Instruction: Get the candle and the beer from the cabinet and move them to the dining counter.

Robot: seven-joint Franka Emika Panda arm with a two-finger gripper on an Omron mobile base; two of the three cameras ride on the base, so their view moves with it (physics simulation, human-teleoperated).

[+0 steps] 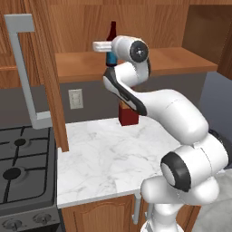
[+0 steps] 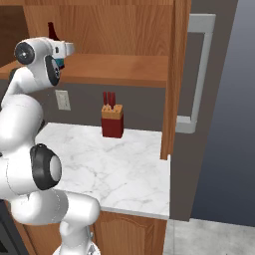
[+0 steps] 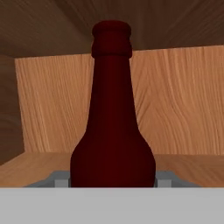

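Door (image 1: pixel 45 68): standing swung open to the pincer's left, its long silver handle (image 1: pixel 25 72) jutting toward the cameras, which is leaving the shelf free to reach into.

Stove (image 1: pixel 20 167): sitting low and far to the pincer's left, playing no part here.

Pincer (image 3: pixel 112 181): reaching level into the cabinet (image 2: pixel 119 69), its grey fingertips (image 3: pixel 61 178) showing on either side of the bottle's body; the jaws are spread about as wide as the bottle's body. Whether they are pressing on the glass or only flanking it I cannot tell (the grey band is hiding the contact).

Beer (image 3: pixel 112 131): standing upright on the cabinet shelf, straight ahead of the pincer and between its tips, the neck rising above the hand in the left base view (image 1: pixel 112 31). It is upright probably because it is resting on its own base on the shelf, so a side-on approach at body height is suiting it.

Knife block (image 2: pixel 112 121): standing on the worktop (image 2: pixel 114 169) well below the pincer, against the wall, out of the arm's way.

Step in hand: judging from the tips, the arm is closing in on the beer for a grasp; lifting it out and carrying it to the dining counter is not yet done.

Risk: a loose pinch could be letting the smooth glass tip or slide.
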